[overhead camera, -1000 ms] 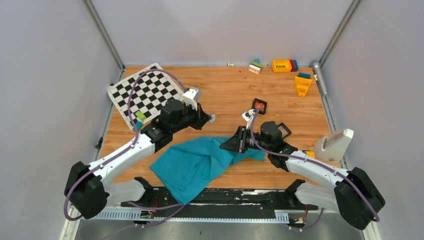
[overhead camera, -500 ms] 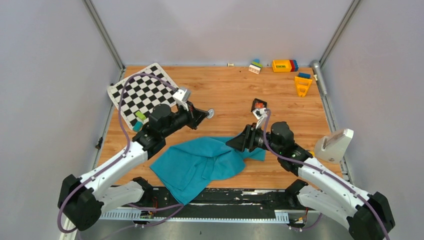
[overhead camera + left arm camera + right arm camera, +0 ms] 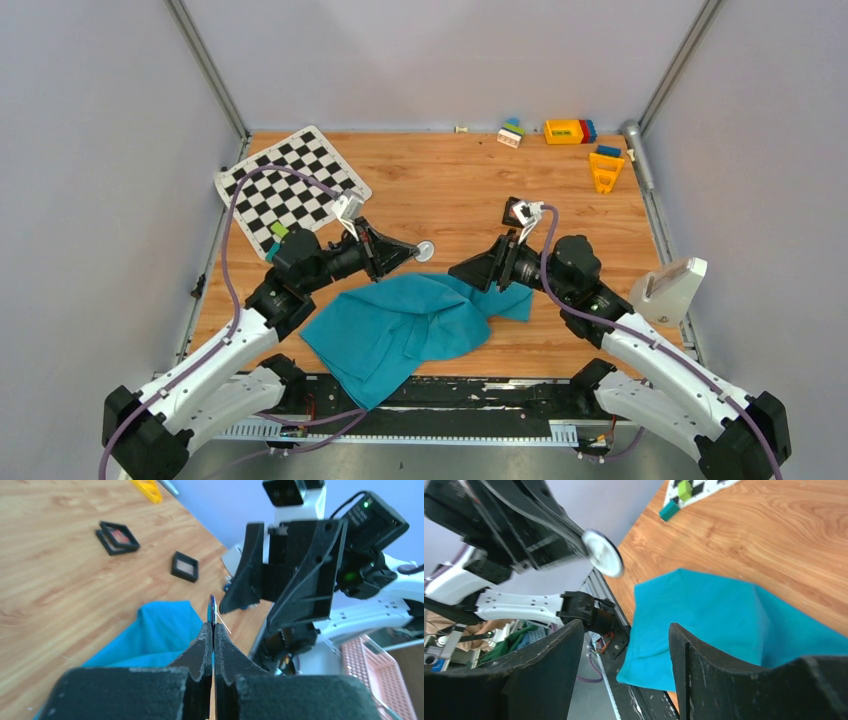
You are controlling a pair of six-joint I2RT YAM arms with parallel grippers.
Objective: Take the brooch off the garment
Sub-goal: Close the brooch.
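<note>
Our left gripper (image 3: 410, 250) is pinched tight on the brooch (image 3: 425, 250), a pale round disc held apart from the garment (image 3: 400, 325). From the left wrist view we see only the disc's thin edge. The teal garment lies crumpled on the table between the arms, its right end partly hidden under the right gripper (image 3: 462, 272), whose jaws stand apart, gripping nothing.

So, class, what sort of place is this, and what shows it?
Probably a robotics lab test cell: two white-and-black robot arms mounted at the edge of a wooden table, plain grey wall panels enclosing it, and a black-and-white checkered mat.
</note>
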